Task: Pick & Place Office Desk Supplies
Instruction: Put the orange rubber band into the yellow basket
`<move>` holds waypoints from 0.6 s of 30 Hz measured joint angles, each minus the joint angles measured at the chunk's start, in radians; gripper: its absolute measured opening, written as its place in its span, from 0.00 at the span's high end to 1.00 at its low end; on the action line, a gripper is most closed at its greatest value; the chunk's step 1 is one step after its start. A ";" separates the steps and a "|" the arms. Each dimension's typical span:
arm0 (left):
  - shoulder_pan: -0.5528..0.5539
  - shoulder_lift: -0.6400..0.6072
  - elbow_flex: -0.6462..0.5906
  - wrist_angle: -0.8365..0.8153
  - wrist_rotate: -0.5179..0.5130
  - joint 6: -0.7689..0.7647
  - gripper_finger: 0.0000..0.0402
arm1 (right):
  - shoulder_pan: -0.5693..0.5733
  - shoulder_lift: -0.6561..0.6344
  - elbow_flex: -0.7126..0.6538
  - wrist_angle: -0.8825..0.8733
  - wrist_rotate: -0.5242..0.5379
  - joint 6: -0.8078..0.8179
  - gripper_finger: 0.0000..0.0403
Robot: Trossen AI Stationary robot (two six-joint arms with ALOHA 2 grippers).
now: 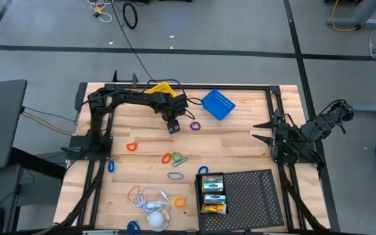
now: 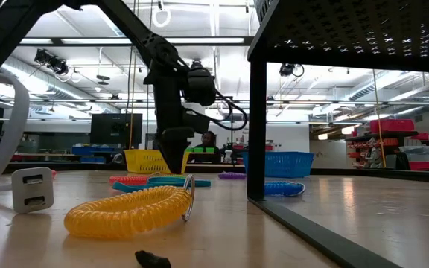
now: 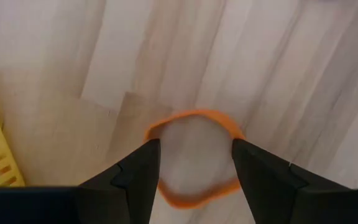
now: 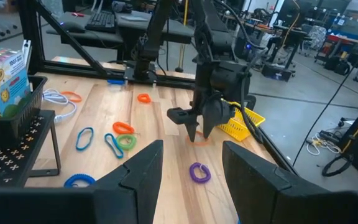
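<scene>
Colour key. Table point(image 1: 240, 147): pale wood planks with darker grain streaks. Frame and both arms: black. Tray point(image 1: 253, 196): black, perforated with a regular hole pattern. Crayon boxes point(image 1: 213, 194): yellow and green. Left basket point(image 1: 162, 88): yellow lattice. Right basket point(image 1: 219, 104): blue mesh. Loop under the left gripper point(image 3: 194, 158): orange point(image 3: 194, 118). Loop beside it point(image 1: 195, 125): purple. Loop near the left frame point(image 1: 132, 147): orange-red. Paired loops at centre point(image 1: 172, 157): orange and green. Coiled band in the low view point(image 2: 125, 212): yellow. Cable and round device point(image 1: 156, 219): white.
</scene>
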 joint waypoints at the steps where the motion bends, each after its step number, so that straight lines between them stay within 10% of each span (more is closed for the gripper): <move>1: 0.002 0.004 0.000 0.000 0.017 0.004 0.48 | 0.000 0.000 0.000 0.000 0.000 0.000 0.56; 18: -0.011 -0.055 -0.006 0.011 0.030 0.000 0.61 | 0.000 0.000 0.000 -0.002 0.001 0.008 0.56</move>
